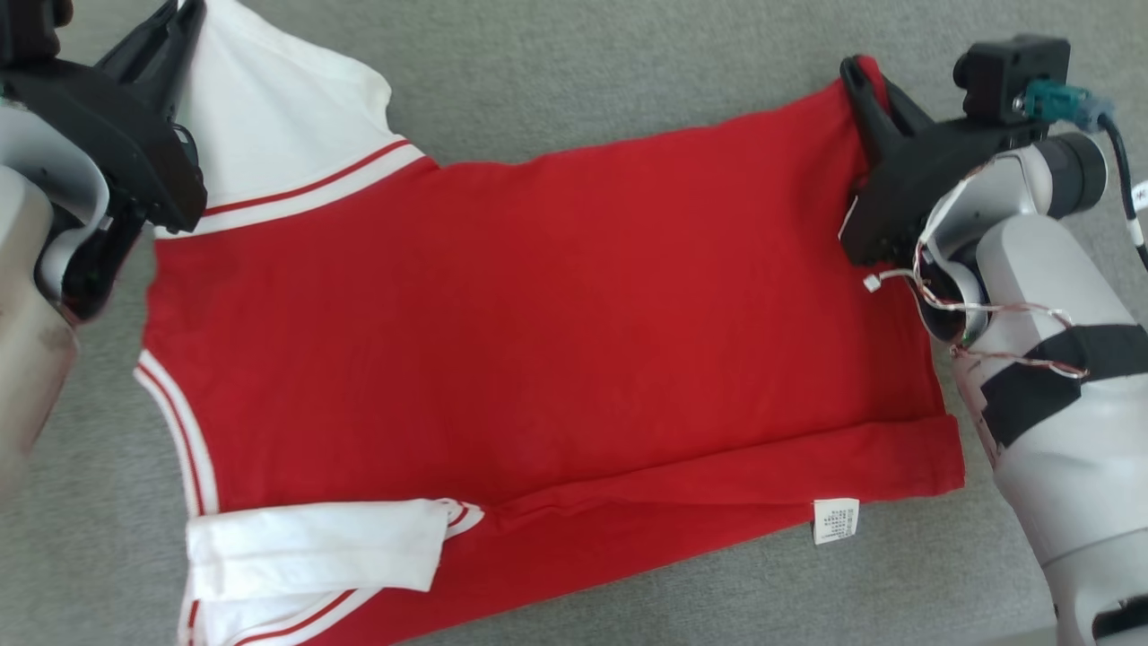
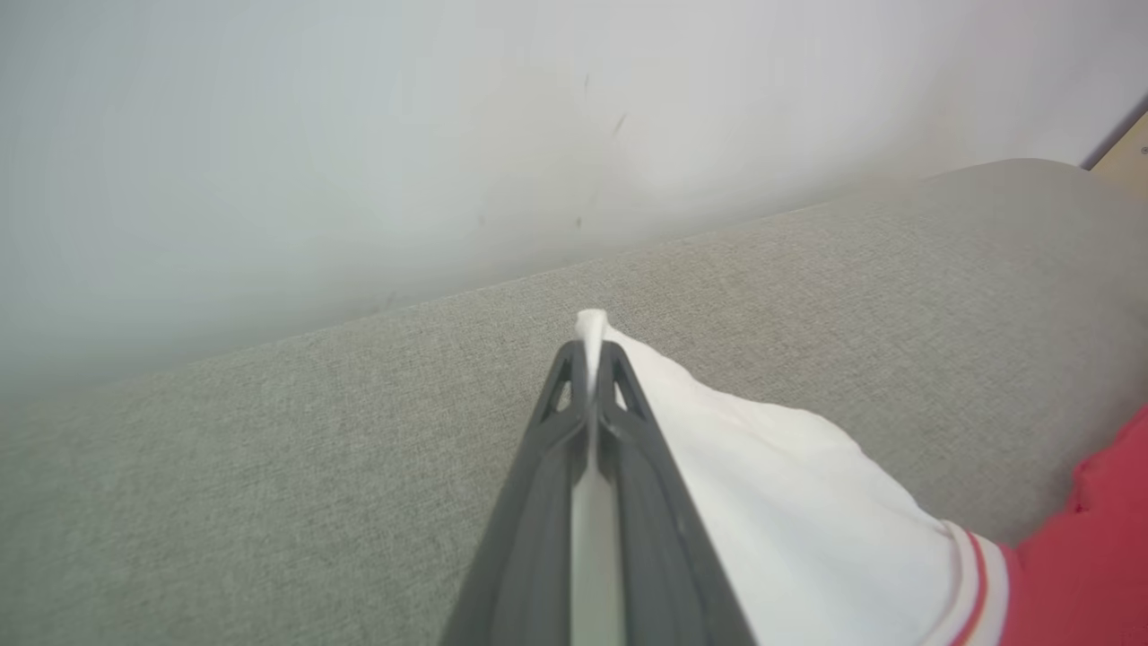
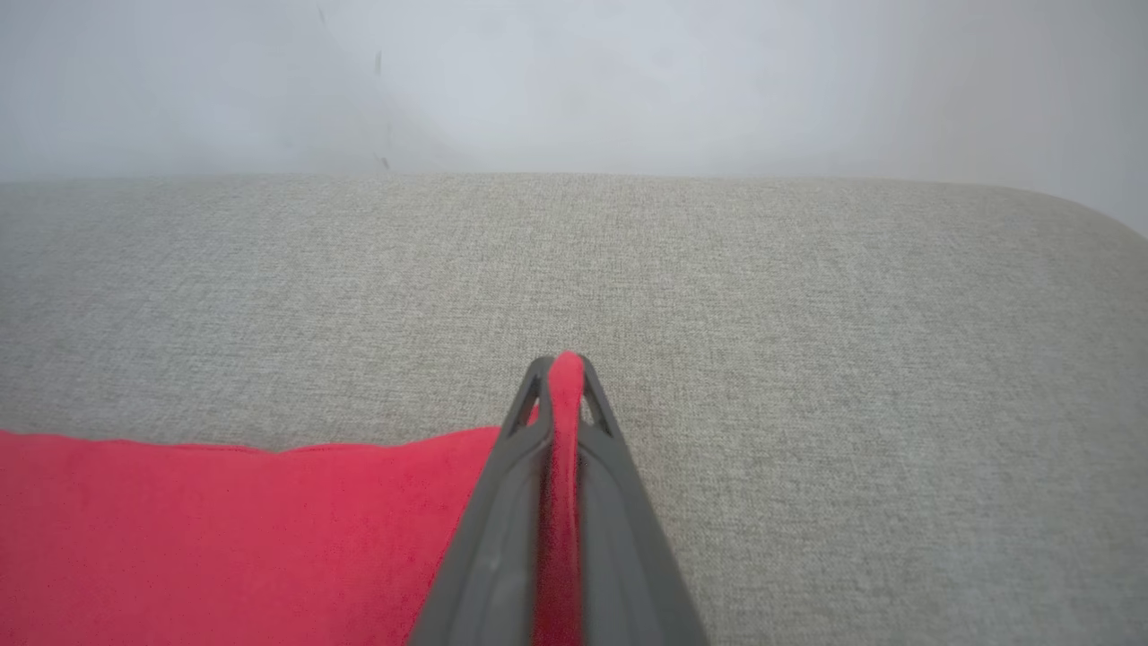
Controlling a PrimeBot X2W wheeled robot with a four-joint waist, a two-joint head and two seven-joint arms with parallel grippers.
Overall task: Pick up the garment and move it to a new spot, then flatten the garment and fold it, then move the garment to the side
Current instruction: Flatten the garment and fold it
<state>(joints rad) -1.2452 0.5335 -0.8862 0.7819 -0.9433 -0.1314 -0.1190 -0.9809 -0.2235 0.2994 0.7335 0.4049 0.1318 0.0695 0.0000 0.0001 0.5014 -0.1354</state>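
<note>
The head view shows, nearest, one white near sleeve point(image 1: 314, 547) folded onto the red garment point(image 1: 556, 305) and one white care label point(image 1: 835, 520) at its near edge. The single garment lies spread flat on the grey upholstered surface point(image 1: 628, 81). At its far edge both end effectors are clenched on cloth. The left end effector point(image 2: 592, 354) pinches the tip of the second white sleeve, the far sleeve point(image 2: 762, 467). The right end effector point(image 3: 563, 368) pinches a red corner. Beyond them, the wrist views add a pale wall point(image 3: 574, 81).
</note>
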